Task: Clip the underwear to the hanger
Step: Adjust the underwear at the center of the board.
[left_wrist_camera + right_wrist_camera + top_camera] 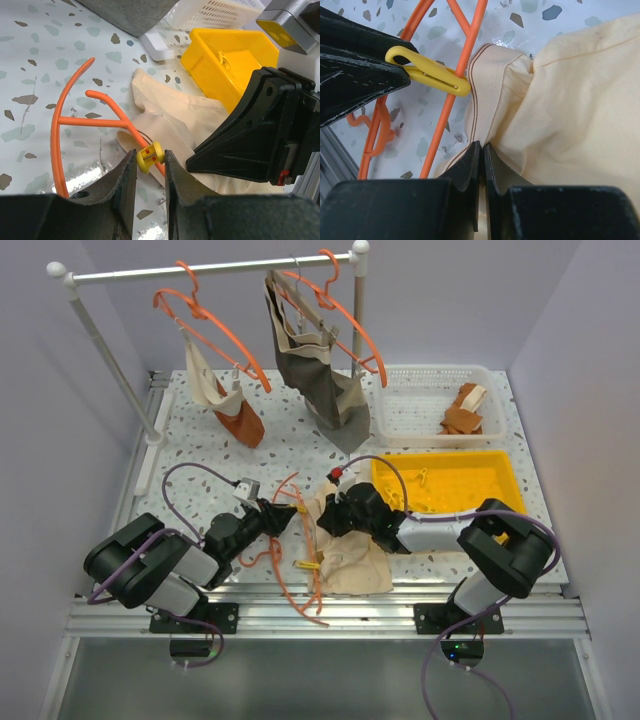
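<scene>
Lying crumpled on the speckled counter [200,445] at its near edge, the underwear [352,558] spreads out directly beneath and in front of the right claw [335,515]. In the right wrist view that claw's two fingers are pressed together, with a fold of the cream cloth pinched at their tips, and the rest of the garment billows away to the right. The stitched hem crosses one thin bar of the orange hanger [446,115], which is held up off the counter, partly over the cloth. The left claw [150,167] comes in from the opposite side, gripping a yellow clip [150,156] between its fingers. The clip's nose touches the hem just where it meets the hanger bar. A yellow tray [500,475] sits just beyond the right arm.
</scene>
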